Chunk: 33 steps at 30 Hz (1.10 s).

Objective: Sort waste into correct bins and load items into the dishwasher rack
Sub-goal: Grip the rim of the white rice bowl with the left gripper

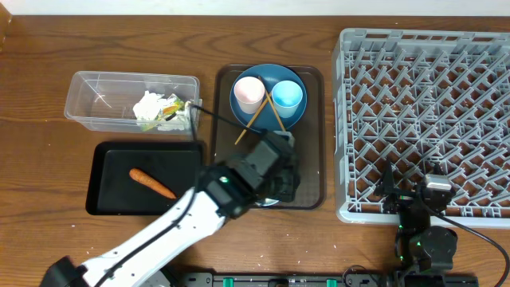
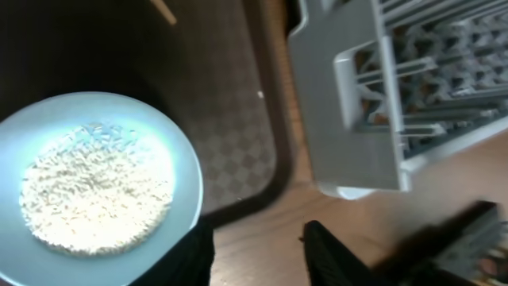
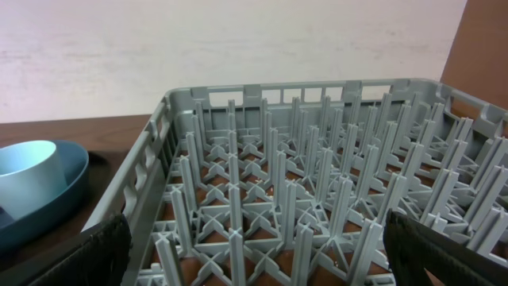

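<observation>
- At the near end of the dark brown serving tray [image 1: 311, 143], your left gripper [image 2: 258, 238] hangs low over the tray's edge. Its fingers stand partly apart, and only wooden table [image 1: 48, 48] shows between them.
- In the left wrist view, one finger [image 2: 190, 254] overlaps the rim of the pale blue bowl [image 2: 190, 171]. You cannot tell from this view whether they touch.
- The bowl sits on the serving tray and holds a flat heap of white rice [image 2: 95, 191]. From overhead the arm hides it.
- At the far end of the same tray lies the large blue plate [image 1: 268, 73]. It carries the pink cup [image 1: 249, 93] and the light blue cup [image 1: 288, 96] side by side.
- The wooden chopsticks [image 1: 247, 129] lean across the plate's near rim, spread in a narrow V.
- To the left, the clear plastic box [image 1: 96, 100] contains the crumpled white tissue [image 1: 150, 108], with the yellow-green wrapper [image 1: 171, 108] against it.
- Just in front of that box, the black tray [image 1: 107, 191] holds the orange carrot [image 1: 151, 183] alone.
- To the right stands the grey dishwasher rack [image 1: 422, 112], with no dish in it.
- Your right gripper [image 3: 266, 254] hovers at the rack's near edge. Its fingers are spread to their widest and hold nothing.
</observation>
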Each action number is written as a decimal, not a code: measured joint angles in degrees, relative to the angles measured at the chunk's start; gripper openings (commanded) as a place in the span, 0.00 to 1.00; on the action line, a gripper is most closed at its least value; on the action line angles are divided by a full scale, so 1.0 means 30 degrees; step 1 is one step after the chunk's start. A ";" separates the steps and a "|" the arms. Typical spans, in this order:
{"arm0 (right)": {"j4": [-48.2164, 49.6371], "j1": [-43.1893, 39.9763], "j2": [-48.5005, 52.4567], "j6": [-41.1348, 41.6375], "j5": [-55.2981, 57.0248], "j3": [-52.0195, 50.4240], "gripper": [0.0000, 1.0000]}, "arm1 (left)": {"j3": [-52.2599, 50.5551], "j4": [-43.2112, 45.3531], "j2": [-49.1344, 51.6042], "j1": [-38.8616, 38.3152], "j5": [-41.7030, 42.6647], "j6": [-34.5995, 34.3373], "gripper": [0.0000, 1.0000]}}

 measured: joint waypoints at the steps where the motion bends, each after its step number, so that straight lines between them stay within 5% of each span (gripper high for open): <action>1: 0.0000 0.0000 0.0000 0.0000 0.0000 0.0000 0.99 | 0.0000 0.0124 0.0270 -0.0219 -0.0452 -0.0175 0.34; 33: -0.0007 0.0000 0.0000 0.0000 0.0000 0.0000 0.99 | 0.0000 0.0721 0.4022 -0.0991 -0.3650 -0.0743 0.34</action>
